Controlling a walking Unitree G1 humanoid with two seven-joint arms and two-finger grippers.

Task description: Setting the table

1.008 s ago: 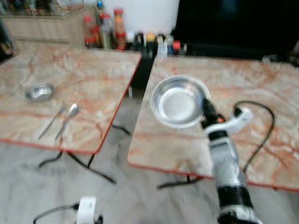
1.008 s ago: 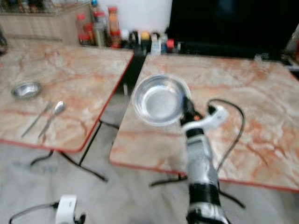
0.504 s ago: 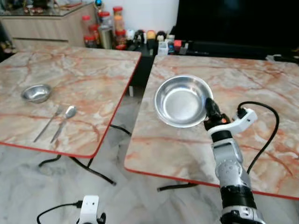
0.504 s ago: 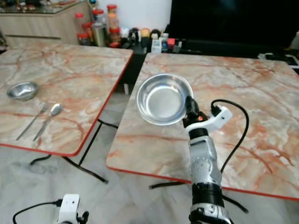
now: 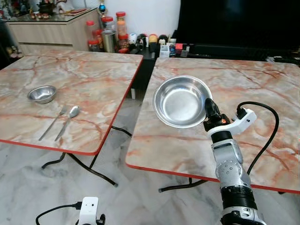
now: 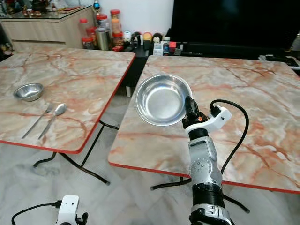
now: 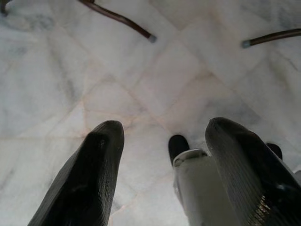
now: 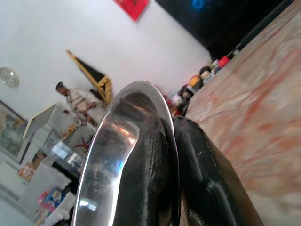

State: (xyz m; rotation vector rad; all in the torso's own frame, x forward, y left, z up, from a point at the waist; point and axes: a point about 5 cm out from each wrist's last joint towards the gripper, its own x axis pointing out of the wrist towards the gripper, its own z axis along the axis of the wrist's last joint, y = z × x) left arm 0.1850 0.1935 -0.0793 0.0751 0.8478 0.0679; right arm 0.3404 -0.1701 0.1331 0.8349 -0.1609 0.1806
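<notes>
My right gripper (image 5: pixel 208 107) is shut on the rim of a large steel bowl (image 5: pixel 181 101), holding it tilted above the near left part of the right marble table (image 5: pixel 262 93). In the right wrist view both fingers (image 8: pixel 155 174) pinch the bowl's rim (image 8: pixel 141 101). On the left marble table (image 5: pixel 89 79) sit a small steel bowl (image 5: pixel 42 94), a fork (image 5: pixel 51 123) and a spoon (image 5: pixel 68 120). My left gripper (image 7: pixel 162 146) hangs open over the pale floor.
A gap of floor (image 5: pixel 131 112) separates the two tables, with black table legs (image 5: pixel 79 164) beneath. Jars and bottles (image 5: pixel 112 35) stand at the back by a wooden cabinet (image 5: pixel 51 28). A black cable (image 5: pixel 267 126) loops from my right wrist.
The view has steadied from blur and shifted slightly. The right gripper keeps the large bowl at about the same place above the right table.
</notes>
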